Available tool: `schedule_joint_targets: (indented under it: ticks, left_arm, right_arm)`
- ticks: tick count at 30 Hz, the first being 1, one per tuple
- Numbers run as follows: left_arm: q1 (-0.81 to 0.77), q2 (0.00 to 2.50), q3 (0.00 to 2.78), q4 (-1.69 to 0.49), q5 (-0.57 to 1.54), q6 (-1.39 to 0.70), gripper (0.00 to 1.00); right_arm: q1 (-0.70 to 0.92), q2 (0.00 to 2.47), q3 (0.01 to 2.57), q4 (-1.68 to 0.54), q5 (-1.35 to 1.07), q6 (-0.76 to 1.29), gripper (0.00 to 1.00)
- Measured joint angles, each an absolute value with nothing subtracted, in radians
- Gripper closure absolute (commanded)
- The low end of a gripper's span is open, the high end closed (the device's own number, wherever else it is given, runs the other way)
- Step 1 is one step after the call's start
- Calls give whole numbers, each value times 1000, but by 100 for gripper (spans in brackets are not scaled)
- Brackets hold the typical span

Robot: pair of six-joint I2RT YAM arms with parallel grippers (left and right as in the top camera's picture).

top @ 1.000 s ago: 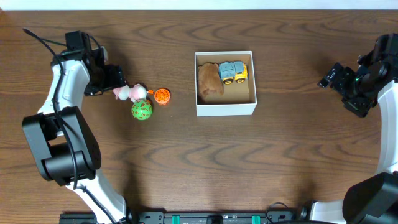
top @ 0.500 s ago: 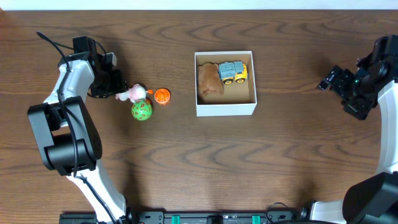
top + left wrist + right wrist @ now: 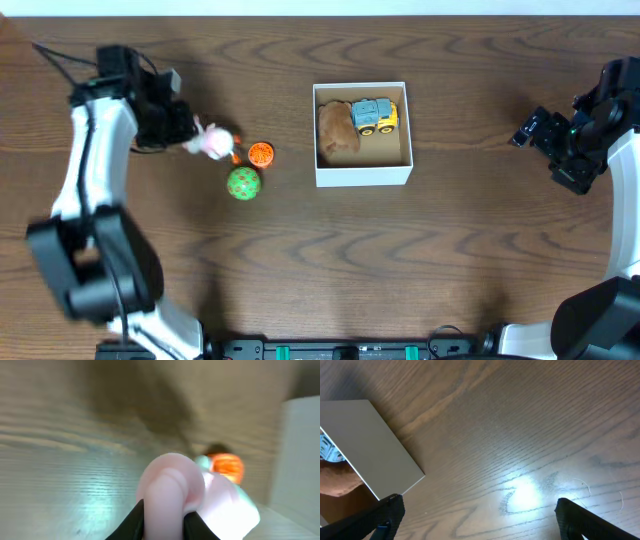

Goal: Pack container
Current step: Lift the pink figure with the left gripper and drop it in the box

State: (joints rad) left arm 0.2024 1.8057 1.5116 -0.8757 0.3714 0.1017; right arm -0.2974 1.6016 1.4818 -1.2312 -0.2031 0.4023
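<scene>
The container [image 3: 362,174] is a square white box with a tan inside, at the table's middle. In it lie a brown toy [image 3: 338,130] and a yellow and blue truck [image 3: 374,115]. Left of it, my left gripper [image 3: 197,140] is shut on a pink toy [image 3: 213,144]. The left wrist view shows the pink toy [image 3: 172,485] pinched between the black fingertips [image 3: 134,522], with the left gripper [image 3: 164,522] low in the frame. An orange ball [image 3: 261,154] and a green ball [image 3: 243,184] lie beside it. Far right, my right gripper [image 3: 530,128] stands open over bare wood [image 3: 482,520].
In the right wrist view the container's white wall [image 3: 375,450] sits at the left with the brown toy [image 3: 335,480] behind it. The left wrist view shows the orange ball [image 3: 226,467] and the container's wall [image 3: 300,455] ahead. Dark wooden table all round.
My left gripper has shut on the pink toy and shifted it slightly up and right. The green ball rolled a little right and toward the front. The right arm has not moved.
</scene>
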Motion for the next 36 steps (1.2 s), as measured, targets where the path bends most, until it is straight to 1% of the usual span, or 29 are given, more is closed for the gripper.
schedule_joint_targets:
  ticks: [2, 5, 8, 11, 18, 23, 27, 32, 36]
  left_arm:
    - [187, 1708, 1528, -893, 377, 97, 80]
    - [122, 1552, 1552, -916, 385, 68, 81]
    - [18, 1459, 1561, -918, 393, 9, 81]
    - [-101, 1437, 1561, -894, 402, -57, 81]
    - [-338, 1575, 1560, -768, 332, -217, 81]
    - [-430, 1725, 1560, -687, 297, -325, 81]
    - [-469, 1819, 1559, -680, 276, -408, 81]
    - [-474, 1900, 1558, -686, 254, -476, 80]
    - [-474, 1930, 1558, -720, 250, -506, 73]
  right_arm:
    - [-297, 1602, 1482, -1230, -204, 402, 1]
    - [-297, 1602, 1482, -1230, -204, 402, 1]
    - [-297, 1602, 1481, -1230, -204, 402, 1]
    - [-297, 1602, 1481, -1230, -204, 402, 1]
    - [-297, 1602, 1481, -1230, -204, 402, 1]
    - [-297, 1602, 1481, -1230, -204, 402, 1]
    - [-297, 1602, 1481, -1231, -204, 402, 1]
    - [-297, 1602, 1481, -1230, -204, 402, 1]
    - [-297, 1602, 1481, -1230, -204, 402, 1]
